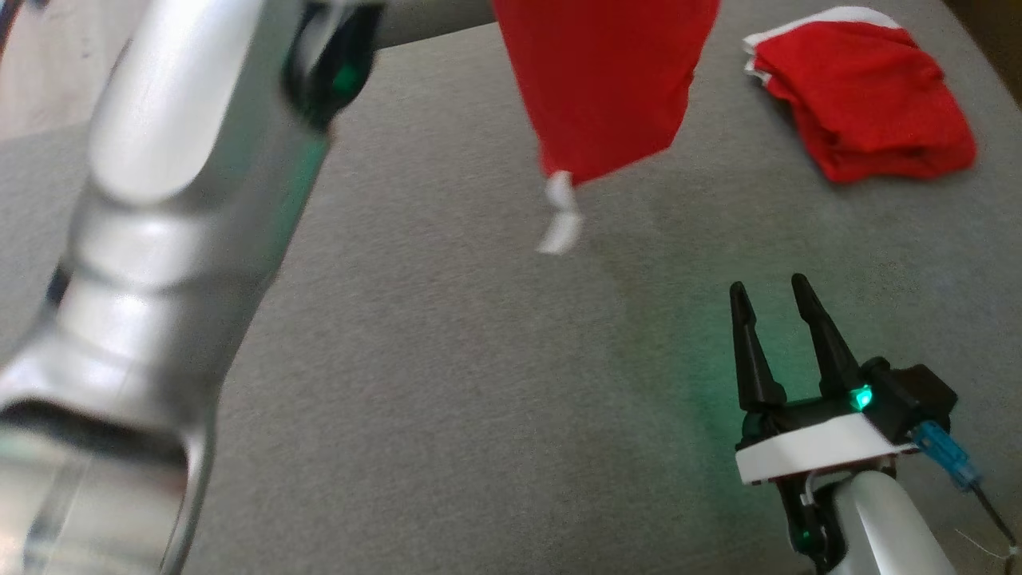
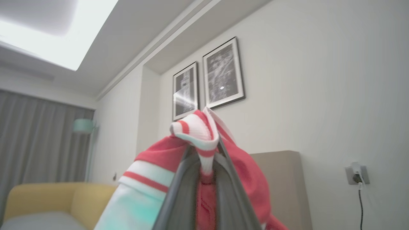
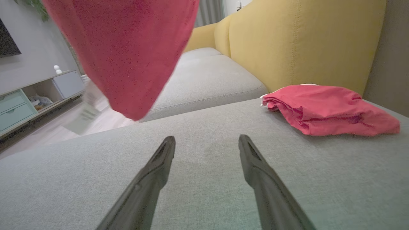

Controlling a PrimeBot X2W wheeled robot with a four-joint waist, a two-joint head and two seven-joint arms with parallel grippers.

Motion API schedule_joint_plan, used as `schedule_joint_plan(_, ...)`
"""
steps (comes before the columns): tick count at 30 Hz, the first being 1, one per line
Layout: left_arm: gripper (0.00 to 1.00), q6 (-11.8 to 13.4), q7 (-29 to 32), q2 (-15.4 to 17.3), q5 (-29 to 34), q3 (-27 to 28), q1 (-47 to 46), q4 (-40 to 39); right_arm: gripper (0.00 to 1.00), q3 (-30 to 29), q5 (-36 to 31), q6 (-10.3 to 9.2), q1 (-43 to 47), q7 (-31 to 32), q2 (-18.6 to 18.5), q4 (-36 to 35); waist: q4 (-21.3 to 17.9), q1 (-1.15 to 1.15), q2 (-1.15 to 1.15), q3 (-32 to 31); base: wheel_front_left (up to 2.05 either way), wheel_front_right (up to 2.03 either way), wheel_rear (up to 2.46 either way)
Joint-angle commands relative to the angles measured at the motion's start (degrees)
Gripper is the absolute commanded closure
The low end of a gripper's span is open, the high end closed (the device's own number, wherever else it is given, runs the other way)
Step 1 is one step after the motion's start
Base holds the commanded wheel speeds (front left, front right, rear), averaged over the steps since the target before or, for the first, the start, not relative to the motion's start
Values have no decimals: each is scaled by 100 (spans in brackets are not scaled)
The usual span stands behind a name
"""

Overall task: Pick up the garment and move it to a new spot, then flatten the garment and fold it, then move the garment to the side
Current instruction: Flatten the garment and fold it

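Moving step: the left pincer [image 2: 206,150] pinches the garment [image 1: 607,80] hanging at 12 o'clock; next it probably needs laying down.

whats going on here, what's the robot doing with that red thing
The robot's left gripper is shut on a red garment with white striped trim and holds it up in the air, so it hangs above the grey sofa cushion. The right gripper is open and holds nothing, low over the cushion. A second red garment lies in a folded bundle on the cushion at the far right. Flattening and folding of the held one are not yet begun.
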Motion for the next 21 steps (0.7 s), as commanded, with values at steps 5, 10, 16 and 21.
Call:
schedule_joint_plan(5,100,275,41,828,-461,414,2013,-58,0,39,-87,37,-19,-21,-20,-192,398,0,0,67,0,0,0)
schedule_joint_plan(10,100,433,15,945,-864,535,4052,122,0,-74,-176,37,-35,-21,-19,-193,684,0,0,262,0,0,0)
schedule_joint_plan(16,0,348,3,1216,-619,404,4649,189,0,-98,-284,37,-108,-21,-20,-150,895,0,0,419,0,0,0)
schedule_joint_plan(21,0,235,306,1824,-64,295,3699,-680,0,-27,-307,37,-190,-21,-52,-175,922,0,0,607,0,0,0)
